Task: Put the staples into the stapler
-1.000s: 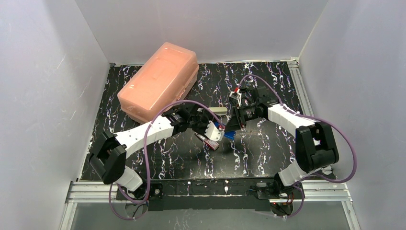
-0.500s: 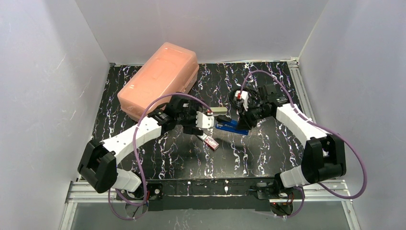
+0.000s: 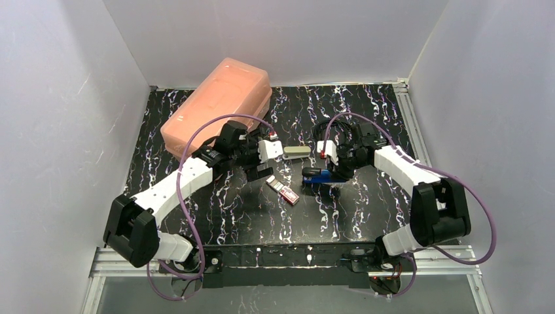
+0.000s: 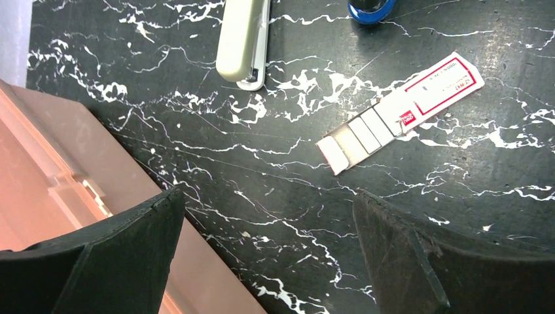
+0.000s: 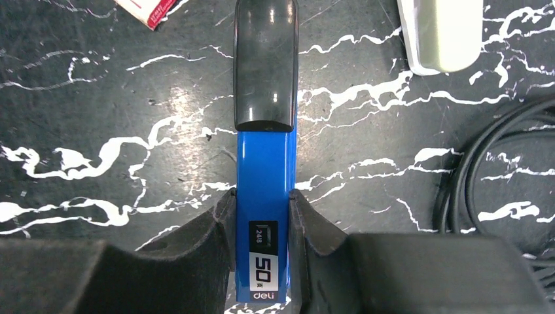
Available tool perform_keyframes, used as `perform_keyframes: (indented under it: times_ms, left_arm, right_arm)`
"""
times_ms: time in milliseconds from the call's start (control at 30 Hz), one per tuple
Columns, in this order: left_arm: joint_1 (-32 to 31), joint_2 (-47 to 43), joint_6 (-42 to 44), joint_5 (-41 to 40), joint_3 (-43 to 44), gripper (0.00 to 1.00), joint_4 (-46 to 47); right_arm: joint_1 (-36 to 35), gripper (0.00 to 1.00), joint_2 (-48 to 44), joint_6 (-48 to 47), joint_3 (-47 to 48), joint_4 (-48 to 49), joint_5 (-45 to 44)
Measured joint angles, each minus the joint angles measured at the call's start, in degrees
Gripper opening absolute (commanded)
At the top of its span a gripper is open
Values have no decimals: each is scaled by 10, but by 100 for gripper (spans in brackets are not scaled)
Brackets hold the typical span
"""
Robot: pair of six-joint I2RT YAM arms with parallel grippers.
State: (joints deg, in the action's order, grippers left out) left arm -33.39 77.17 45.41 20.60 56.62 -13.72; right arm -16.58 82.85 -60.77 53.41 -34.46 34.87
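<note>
right pincer (image 5: 262, 199) clamping blue stapler (image 5: 265, 154), beige object (image 5: 442, 33), perhaps another stapler

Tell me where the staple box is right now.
Top view: the staple box lies flat near the centre of the table, ungripped, just left of the blue stapler, on the near side of the beige stapler.

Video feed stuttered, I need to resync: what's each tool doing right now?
Left tool: open, holding nothing.
Right tool: closed on the blue stapler.

Glossy blue plastic stapler (image 5: 265, 176) on polished black marbled table (image 5: 98, 85).
</note>
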Motion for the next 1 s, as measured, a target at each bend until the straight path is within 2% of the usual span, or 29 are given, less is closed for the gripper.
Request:
perform_keyframes:
  times_ms: [167,600,1000]
  left_arm:
    - [6,-5,-21,0,0,98,-12]
    - [9,-11,-50,-2,0,98,-13]
    - [18,-36,-95,-5,5,98,-30]
  right_arm:
    - [0,5,30,-57,-2,13,-2]
    - [0,30,103,-124,1,55,-12]
    - [0,79,111,-126,16,56,-49]
